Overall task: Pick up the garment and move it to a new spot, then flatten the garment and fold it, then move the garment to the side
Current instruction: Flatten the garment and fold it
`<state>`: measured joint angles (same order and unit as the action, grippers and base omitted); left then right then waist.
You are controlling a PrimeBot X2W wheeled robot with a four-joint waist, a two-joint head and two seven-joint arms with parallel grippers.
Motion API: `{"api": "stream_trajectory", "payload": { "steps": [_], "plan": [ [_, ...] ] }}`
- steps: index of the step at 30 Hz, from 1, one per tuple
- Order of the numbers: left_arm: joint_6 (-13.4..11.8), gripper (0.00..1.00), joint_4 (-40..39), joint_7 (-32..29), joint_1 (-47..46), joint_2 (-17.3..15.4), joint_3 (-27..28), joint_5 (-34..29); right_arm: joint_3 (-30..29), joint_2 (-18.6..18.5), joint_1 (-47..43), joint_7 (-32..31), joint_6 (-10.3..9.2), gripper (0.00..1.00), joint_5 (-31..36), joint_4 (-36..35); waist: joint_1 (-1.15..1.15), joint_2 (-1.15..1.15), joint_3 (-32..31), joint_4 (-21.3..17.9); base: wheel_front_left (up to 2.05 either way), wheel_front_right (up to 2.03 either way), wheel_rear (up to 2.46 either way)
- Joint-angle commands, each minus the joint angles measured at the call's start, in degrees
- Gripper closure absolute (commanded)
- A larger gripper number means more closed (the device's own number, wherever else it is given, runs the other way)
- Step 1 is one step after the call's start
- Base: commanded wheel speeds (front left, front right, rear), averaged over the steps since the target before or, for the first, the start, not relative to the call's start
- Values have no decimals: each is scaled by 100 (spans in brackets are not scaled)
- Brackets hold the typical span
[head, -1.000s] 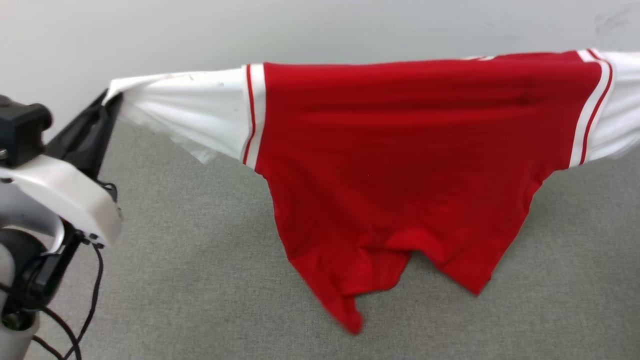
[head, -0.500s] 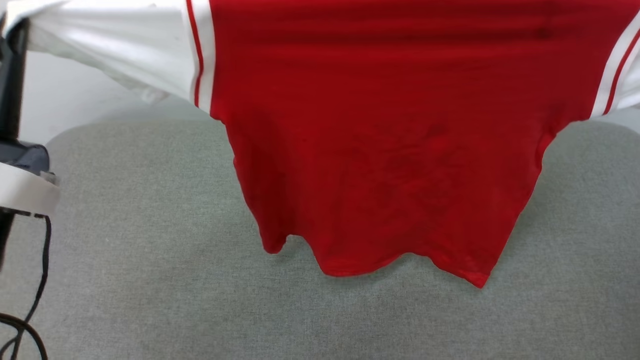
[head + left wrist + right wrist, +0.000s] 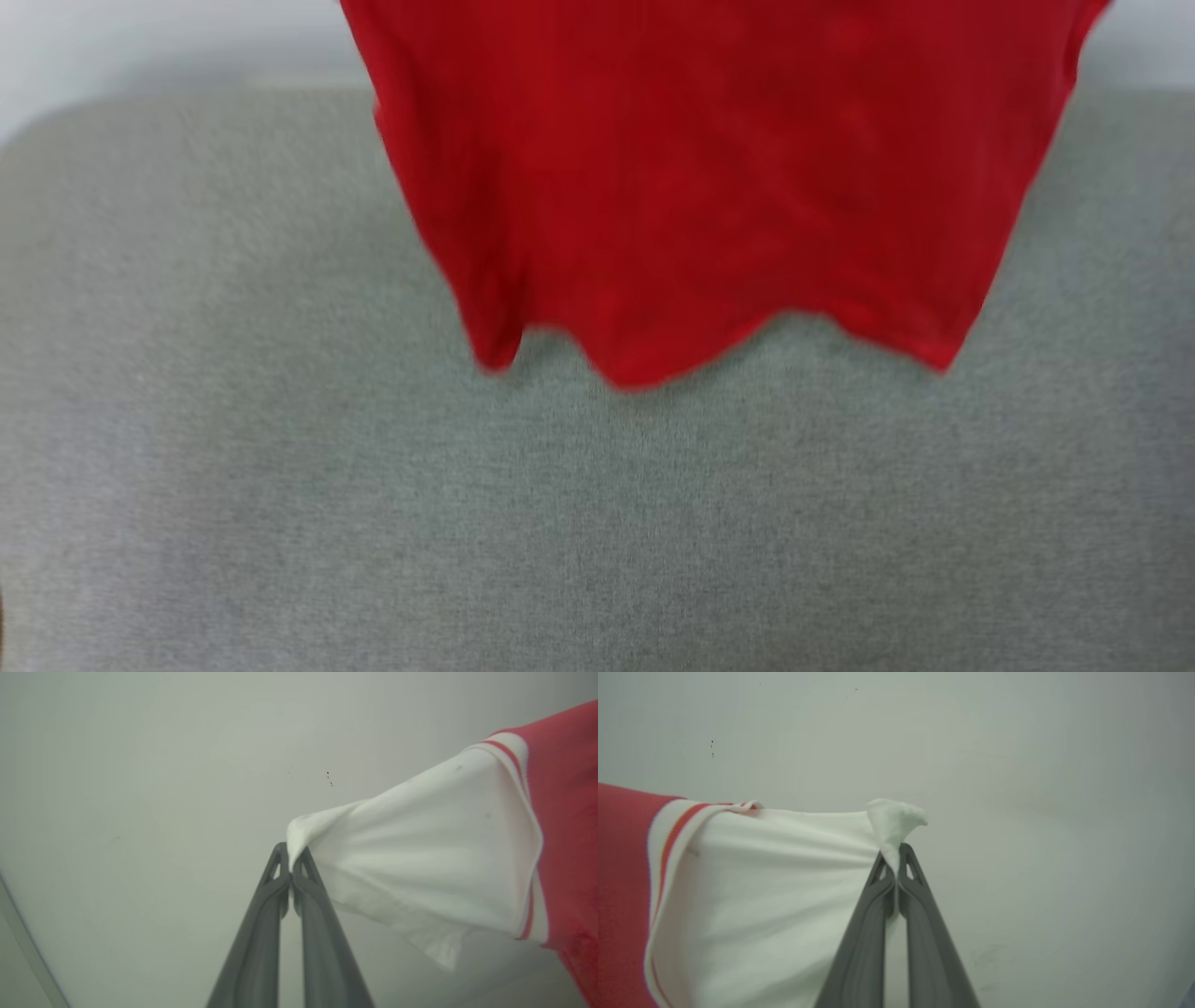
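hanging limp above the far side of the grey fabric tabletop, the red jersey looked light, soft and sag-prone, best held by its white sleeve tips, which the left gripper and right gripper each pinched, jaws pressed together.

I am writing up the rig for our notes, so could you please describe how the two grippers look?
The left gripper and the right gripper look alike: each has two long, matte dark grey fingers, tapering to slim tips, with a small triangular cut-out near each tip and plain surfaces.
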<state>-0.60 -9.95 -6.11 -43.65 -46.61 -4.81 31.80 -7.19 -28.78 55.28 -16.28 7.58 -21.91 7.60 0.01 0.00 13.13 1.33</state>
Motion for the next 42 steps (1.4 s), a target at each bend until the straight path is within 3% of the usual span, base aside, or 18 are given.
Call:
{"api": "stream_trajectory", "payload": {
  "steps": [1, 9, 20, 24, 31, 42],
  "plan": [
    [41, 100, 223, 56, -323, -54, 14, -55, -73, -17, 308, 109, -17, 100, 148, 211, -1, 0, 568, 1, 0, 0, 0],
    [471, 100, 1643, 513, -2559, 232, -475, -428, 79, 101, 2079, 639, -21, 100, 697, 1403, -1, 0, 1541, 80, 0, 0, 0],
    [566, 100, 3573, 1545, -4641, 981, -922, -851, -218, 266, 3944, 1674, -23, 100, 1630, 3097, -1, 0, 2376, 272, 0, 0, 0],
    [641, 100, 4123, 1816, -4734, 1303, -1144, -847, -317, 383, 4104, 1984, -22, 100, 1869, 3619, -1, 0, 2469, 340, 0, 0, 0],
    [727, 100, 4556, 2085, -3980, 1799, -1437, -730, -276, 421, 3561, 2413, -16, 100, 1877, 4335, -1, 0, 2307, 394, 0, 0, 0],
    [782, 100, 4302, 2142, -1878, 2036, -1634, -473, 125, 444, 1768, 2794, -15, 100, 1049, 4828, -1, 0, 1439, 332, 0, 0, 0]
  ]
}}
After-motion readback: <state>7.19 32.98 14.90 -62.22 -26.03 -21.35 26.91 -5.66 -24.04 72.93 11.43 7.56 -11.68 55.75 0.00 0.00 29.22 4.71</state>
